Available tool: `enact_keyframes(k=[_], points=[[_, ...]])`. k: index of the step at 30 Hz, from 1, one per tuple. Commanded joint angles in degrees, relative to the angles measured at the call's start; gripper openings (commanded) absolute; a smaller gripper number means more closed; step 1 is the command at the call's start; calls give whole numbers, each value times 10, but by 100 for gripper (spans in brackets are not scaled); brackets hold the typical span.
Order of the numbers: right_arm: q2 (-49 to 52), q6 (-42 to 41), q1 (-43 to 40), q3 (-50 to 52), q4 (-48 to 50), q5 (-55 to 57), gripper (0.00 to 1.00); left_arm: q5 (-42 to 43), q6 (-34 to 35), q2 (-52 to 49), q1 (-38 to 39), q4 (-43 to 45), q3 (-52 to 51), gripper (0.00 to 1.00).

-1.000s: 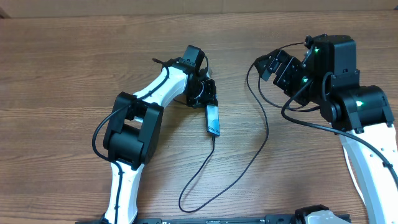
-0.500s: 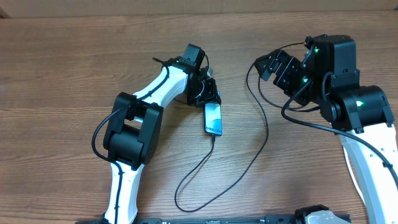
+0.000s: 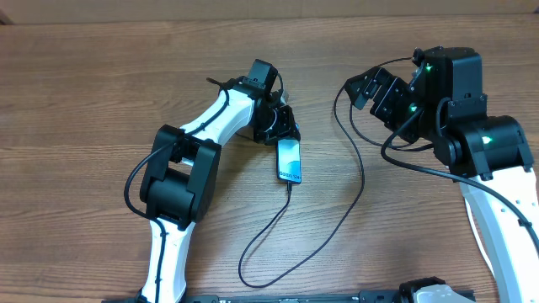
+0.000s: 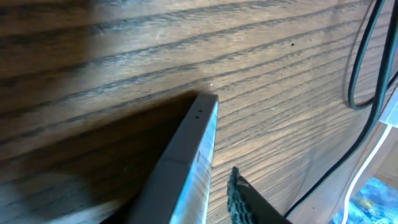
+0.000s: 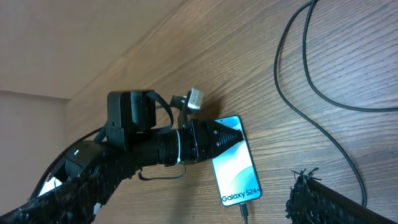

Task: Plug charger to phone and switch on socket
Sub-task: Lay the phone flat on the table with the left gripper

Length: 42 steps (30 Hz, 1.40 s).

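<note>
The phone [image 3: 289,162] is tilted on the table, one long edge still raised, its "Galaxy" end toward the front; it also shows in the right wrist view [image 5: 233,165]. The charger's connector tip [image 5: 244,211] sits in the phone's front end. The black cable [image 3: 358,181] loops toward the front, then runs back up toward my right gripper [image 3: 369,88], which is open and empty above the table. My left gripper [image 3: 282,135] is at the phone's far end. In the left wrist view a gap shows between one finger [image 4: 239,198] and the phone's edge [image 4: 193,162]. The socket and the charger's plug are out of view.
The wooden table [image 3: 101,101] fills the views. The cable's loop [image 3: 253,269] lies near the front edge between the two arm bases. My right arm [image 3: 488,151] stands over the right side.
The phone has gone from standing on its edge to leaning less steeply, not yet flat, at the left gripper's tips. The cable loop near the front shifted slightly. The right arm has not moved.
</note>
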State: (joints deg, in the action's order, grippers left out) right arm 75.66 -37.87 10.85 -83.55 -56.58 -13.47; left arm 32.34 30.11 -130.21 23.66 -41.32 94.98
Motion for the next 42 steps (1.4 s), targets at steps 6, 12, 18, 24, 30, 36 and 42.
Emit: enact_keyframes(k=[6, 12, 18, 24, 30, 36, 42], points=[[1, 5, -4, -1, -4, 6, 100, -30, 8, -13, 1, -6, -1, 57], [1, 5, -4, -1, -4, 6, 100, -35, 8, -13, 1, -11, -1, 71], [1, 5, -4, -1, -4, 6, 100, -53, 8, -13, 1, -24, -1, 73], [1, 5, -4, -1, -8, 6, 100, -59, 8, -13, 1, -30, -1, 74], [1, 5, -4, -1, -8, 6, 100, -72, 8, -13, 1, -41, -1, 75], [1, 5, -4, -1, -8, 6, 100, -90, 8, -13, 1, -57, -1, 77], [1, 5, -4, -1, -8, 6, 100, -90, 8, -13, 1, -58, -1, 77]])
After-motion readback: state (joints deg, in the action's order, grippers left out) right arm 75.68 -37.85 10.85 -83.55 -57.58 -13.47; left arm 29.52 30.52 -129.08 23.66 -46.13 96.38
